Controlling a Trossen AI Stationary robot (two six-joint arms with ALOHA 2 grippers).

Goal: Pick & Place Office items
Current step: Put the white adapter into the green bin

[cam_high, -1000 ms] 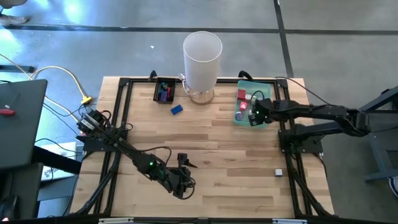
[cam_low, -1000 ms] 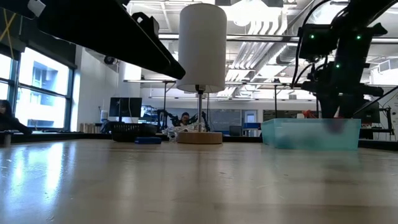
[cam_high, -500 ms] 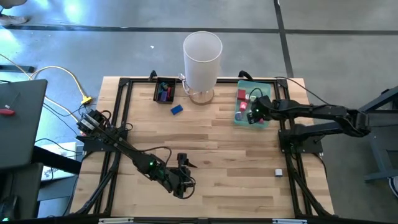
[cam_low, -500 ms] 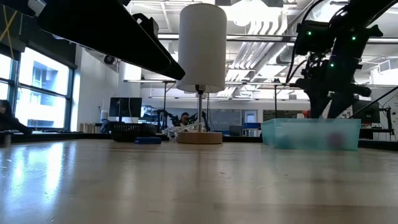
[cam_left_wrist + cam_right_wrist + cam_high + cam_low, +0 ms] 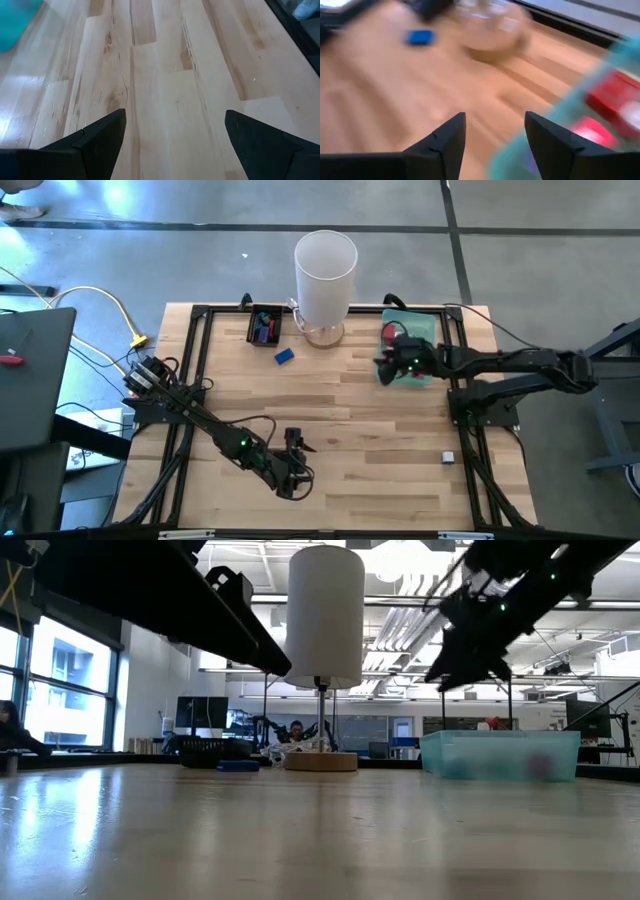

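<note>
Office items lie in the translucent green tray at the far right: a red one and a pink one show through its wall. A blue block lies flat on the wood near the white cylinder. More small pieces fill the small black tray. My right gripper hovers open over the green tray's left edge, slanting down toward the blue block, nothing between its fingers. My left gripper waits open above bare wood near the table's front.
The white cylinder stands on a round wooden foot at the far middle. A small grey piece lies by the right rail. A black frame borders the table. Bare wood spreads between the two grippers.
My right gripper has risen out of the green tray and gone toward the table's left, over the tray's left edge. It has tipped up from pointing steeply down to a slant, and rolled. A pinkish-red item that was between its fingers now lies on the tray's floor; the other items in the tray stay where they were.
</note>
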